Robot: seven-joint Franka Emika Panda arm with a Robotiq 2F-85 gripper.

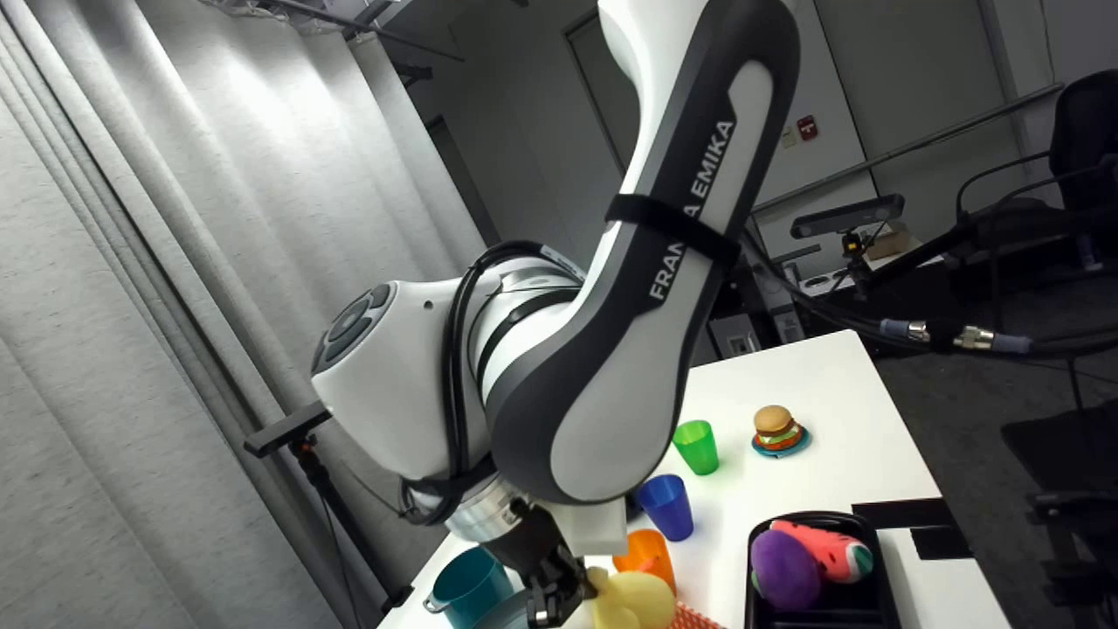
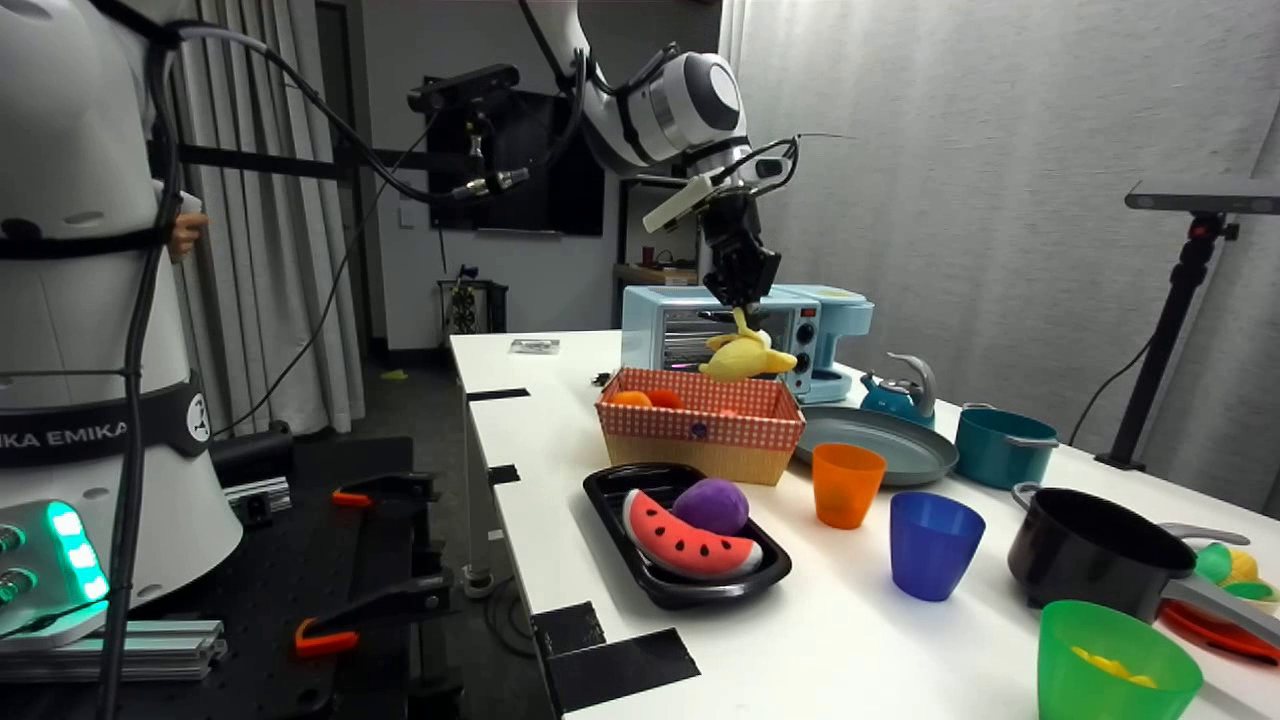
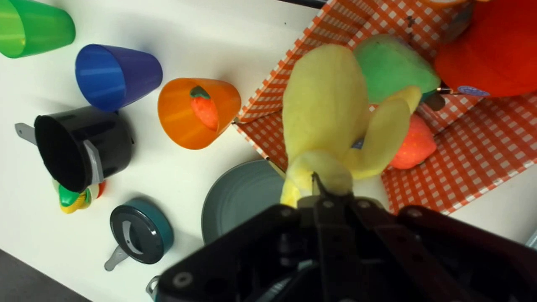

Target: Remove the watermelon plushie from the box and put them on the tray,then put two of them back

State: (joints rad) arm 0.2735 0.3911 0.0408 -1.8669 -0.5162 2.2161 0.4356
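One watermelon plushie (image 2: 690, 541) lies in the black tray (image 2: 606, 516) beside a round purple plushie (image 2: 712, 504). Both also show in an exterior view, watermelon (image 1: 821, 550) and tray (image 1: 865, 607). My gripper (image 2: 746, 308) is shut on a yellow banana-like plushie (image 2: 745, 358) that hangs below it, above the red-checked box (image 2: 700, 455). In the wrist view the fingertips (image 3: 323, 191) pinch the end of the banana-like plushie (image 3: 323, 100). The box (image 3: 470, 180) holds a green plushie (image 3: 390, 69), a red one (image 3: 491, 54) and a strawberry-like one (image 3: 415, 144). The plushie hides part of the box.
An orange cup (image 2: 845, 485), blue cup (image 2: 933, 545) and green cup (image 2: 1110, 665) stand in a row. A grey plate (image 2: 885, 448) lies by the box. A light-blue toaster oven (image 2: 660, 325) stands behind it. A black pot (image 2: 1085, 560) and teal pot (image 2: 1000, 450) are farther along.
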